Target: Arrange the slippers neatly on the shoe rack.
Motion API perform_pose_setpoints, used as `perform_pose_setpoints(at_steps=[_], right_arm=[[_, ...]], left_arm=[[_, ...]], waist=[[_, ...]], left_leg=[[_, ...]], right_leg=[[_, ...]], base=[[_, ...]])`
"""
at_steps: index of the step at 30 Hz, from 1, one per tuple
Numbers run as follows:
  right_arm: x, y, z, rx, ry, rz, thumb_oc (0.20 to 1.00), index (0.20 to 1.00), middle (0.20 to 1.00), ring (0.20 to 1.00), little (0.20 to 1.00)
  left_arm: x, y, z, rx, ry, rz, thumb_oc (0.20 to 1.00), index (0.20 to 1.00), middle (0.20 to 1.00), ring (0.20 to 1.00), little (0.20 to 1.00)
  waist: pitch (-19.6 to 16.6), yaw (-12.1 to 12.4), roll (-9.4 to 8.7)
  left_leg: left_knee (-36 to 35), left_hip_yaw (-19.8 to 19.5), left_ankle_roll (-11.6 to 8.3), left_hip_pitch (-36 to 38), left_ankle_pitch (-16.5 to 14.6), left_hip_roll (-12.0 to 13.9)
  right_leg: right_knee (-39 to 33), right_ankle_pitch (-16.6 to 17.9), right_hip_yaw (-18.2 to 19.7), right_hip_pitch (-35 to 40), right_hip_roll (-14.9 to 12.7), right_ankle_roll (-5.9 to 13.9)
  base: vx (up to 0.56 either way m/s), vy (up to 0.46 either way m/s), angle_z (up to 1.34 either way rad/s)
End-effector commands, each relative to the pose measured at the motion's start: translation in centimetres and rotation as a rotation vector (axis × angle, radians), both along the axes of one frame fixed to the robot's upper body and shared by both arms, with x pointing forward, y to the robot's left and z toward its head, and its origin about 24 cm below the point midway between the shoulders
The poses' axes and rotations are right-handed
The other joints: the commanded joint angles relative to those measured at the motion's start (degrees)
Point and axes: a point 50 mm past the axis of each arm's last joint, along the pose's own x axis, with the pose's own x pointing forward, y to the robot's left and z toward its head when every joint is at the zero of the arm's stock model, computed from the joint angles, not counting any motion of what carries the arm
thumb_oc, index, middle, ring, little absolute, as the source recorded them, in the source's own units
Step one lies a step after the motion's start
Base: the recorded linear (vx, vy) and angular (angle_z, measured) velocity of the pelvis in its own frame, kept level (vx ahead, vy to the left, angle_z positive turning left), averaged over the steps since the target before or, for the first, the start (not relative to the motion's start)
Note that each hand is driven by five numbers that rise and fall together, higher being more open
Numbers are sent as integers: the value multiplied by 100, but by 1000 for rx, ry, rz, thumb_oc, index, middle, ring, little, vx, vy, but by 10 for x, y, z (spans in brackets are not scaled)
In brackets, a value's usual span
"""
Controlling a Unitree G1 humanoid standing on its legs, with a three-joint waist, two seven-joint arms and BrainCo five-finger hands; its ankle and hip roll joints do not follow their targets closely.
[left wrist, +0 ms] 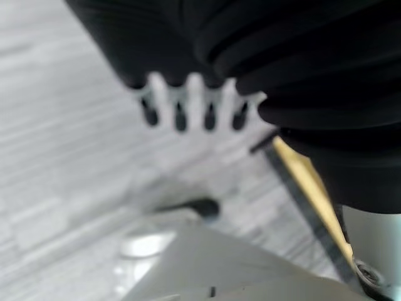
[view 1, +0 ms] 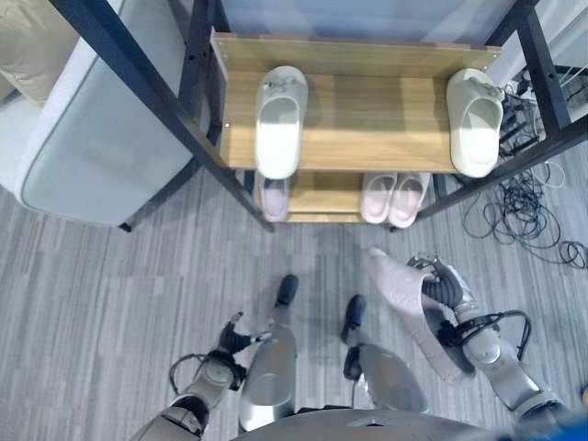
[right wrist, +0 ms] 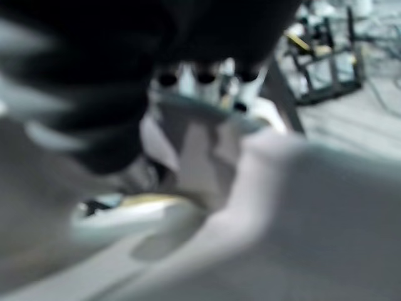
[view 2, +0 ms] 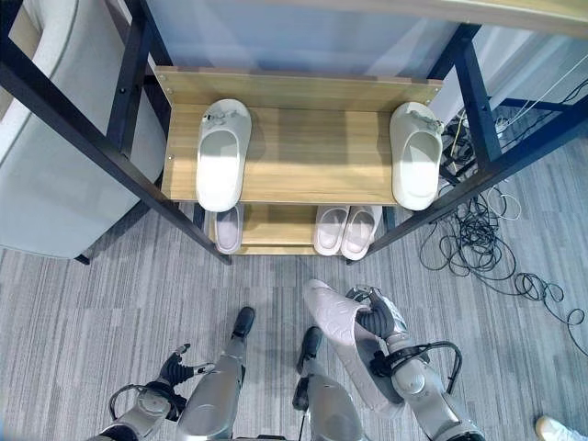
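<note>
Right hand (view 2: 375, 320) grips pale slipper (view 2: 344, 333); right-eye view shows a shoe (view 2: 554, 427).

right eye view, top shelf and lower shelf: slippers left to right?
Top shelf: white slipper → white slipper. Lower shelf: single pale slipper → pair of pale slippers. One more pale slipper sits in the right robot hand, off the rack.

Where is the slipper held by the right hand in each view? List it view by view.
Left eye view: held slipper at lower right, in the right hand.
Right eye view: lower centre-right.
Right wrist view: pale mass past the fingers.
Left wrist view: left hand over floor instead.
Shared landmark: shoe rack.
</note>
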Motion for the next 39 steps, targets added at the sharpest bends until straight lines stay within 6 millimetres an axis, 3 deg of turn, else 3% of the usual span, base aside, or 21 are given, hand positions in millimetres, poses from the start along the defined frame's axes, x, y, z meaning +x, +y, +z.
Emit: perform_pose_setpoints(at_steps=[1,3,4,5,6,7,8,10,11,12,13,17,20,21,22,25,28,32,39], right_arm=[[21,0,40,62,-200,-6,200,200,200,200,200],[24,12,42,71,-211,41,200,200,200,200,200],[25,16,41,81,-204,50,200,200,200,200,200],[25,16,41,81,-204,50,200,200,200,200,200],[25,17,39,84,-187,59,200,200,200,200,200],[25,22,38,96,-177,72,200,200,200,200,200],[25,22,38,96,-177,72,200,200,200,200,200],[27,28,39,98,-179,98,200,200,200,200,200],[28,33,42,92,-193,122,200,200,200,200,200],[28,33,42,92,-193,122,200,200,200,200,200],[30,37,45,81,-205,141,200,200,200,200,200],[39,44,45,41,-218,158,200,200,200,200,200],[44,40,39,-33,-202,154,200,200,200,200,200],[42,36,40,-39,-205,140,200,200,200,200,200],[39,36,33,-29,-180,133,200,200,200,200,200],[39,35,25,-32,-146,121,200,200,200,200,200],[31,26,12,-69,-107,85,200,200,200,200,200],[31,23,3,-68,-81,37,200,200,200,200,200],[43,23,8,-83,-137,-18,200,200,200,200,200]], left_arm=[[-10,-5,-4,-12,1,-3,1000,1000,1000,1000,1000],[-34,3,-14,6,82,52,1000,1000,1000,1000,1000],[-44,4,-19,20,143,58,1000,1000,1000,1000,1000],[-44,4,-19,20,143,59,1000,1000,1000,1000,1000],[-51,7,-22,36,176,58,1000,1000,1000,1000,1000],[-57,13,-22,36,183,95,1000,1000,1000,1000,1000],[-57,13,-22,36,183,95,1000,1000,1000,1000,1000],[-59,17,-22,39,181,116,1000,1000,1000,1000,1000],[-47,19,-17,47,135,128,1000,1000,1000,1000,1000],[-47,19,-17,47,135,128,1000,1000,1000,1000,1000],[-34,19,-11,37,82,146,1000,1000,1000,1000,1000],[-6,11,0,23,-25,106,1000,1000,1000,1000,1000],[13,5,10,8,-103,76,1000,1000,1000,1000,1000],[19,2,14,7,-131,40,1000,1000,1000,1000,1000],[29,-2,22,0,-194,30,1000,1000,1000,1000,1000],[35,-10,27,-26,-235,18,1000,1000,1000,1000,1000],[25,-19,20,-27,-200,-26,1000,1000,1000,1000,1000],[28,-22,20,-58,-211,-1,1000,1000,1000,1000,1000],[50,-6,36,-96,-304,165,1000,1000,1000,1000,1000]], waist=[[47,113,37],[-1,256,66],[-7,218,3],[-7,213,0],[-70,210,-20],[-85,192,2],[-88,198,-6],[-65,167,32],[91,36,155],[92,43,145],[220,-14,209],[425,-80,200],[449,-180,245],[423,-188,141],[467,-172,80],[520,-114,84],[491,-115,0],[490,-144,-21],[511,-219,-60]], left_leg=[[563,1504,168,-442,112,127],[298,1351,324,-254,-85,46],[528,1272,418,-350,-215,-99],[537,1270,420,-356,-221,-103],[654,1313,496,-352,-357,-200],[727,1364,614,-255,-508,-350],[726,1374,618,-257,-510,-354],[719,1462,768,-47,-681,-448],[667,1323,867,186,-742,-492],[671,1335,869,183,-746,-499],[663,1232,883,257,-776,-527],[697,1017,794,347,-842,-520],[825,728,658,336,-971,-478],[1158,595,611,193,-1089,-556],[1506,464,591,-82,-1092,-588],[1641,257,538,-250,-1056,-560],[1623,15,433,-424,-975,-462],[1645,-30,402,-543,-947,-404],[2416,36,432,-997,-1267,-337]], right_leg=[[1253,-1525,74,414,-396,479],[1431,-1593,228,351,-391,553],[1580,-1625,245,412,-501,588],[1586,-1630,242,409,-506,590],[1630,-1616,254,502,-626,658],[2067,-1362,356,343,-833,723],[2082,-1369,367,329,-842,728],[2723,-960,473,97,-1052,792],[3635,-742,954,-507,-852,729],[3661,-755,970,-526,-862,731],[3826,-853,1042,-803,-701,678],[3123,-1135,887,-1039,-758,583],[2366,-736,1560,-1444,-949,705],[1953,-724,1762,-1233,-973,724],[2001,-712,1772,-1276,-899,699],[2199,-828,1668,-1308,-760,645],[2282,-982,1345,-1287,-693,591],[2447,-1066,1288,-1442,-673,552],[3246,-1411,1440,-1940,-668,462]], base=[[167,129,102],[222,194,36],[182,124,-29],[246,147,-23],[252,228,11],[252,229,17],[216,250,19],[189,216,10],[168,185,-4],[169,145,0],[63,1,15],[111,-124,51],[112,-263,10],[-9,-366,47],[-52,-265,78],[-61,-257,111],[-67,-221,51],[-44,-36,4],[-48,13,-7]])
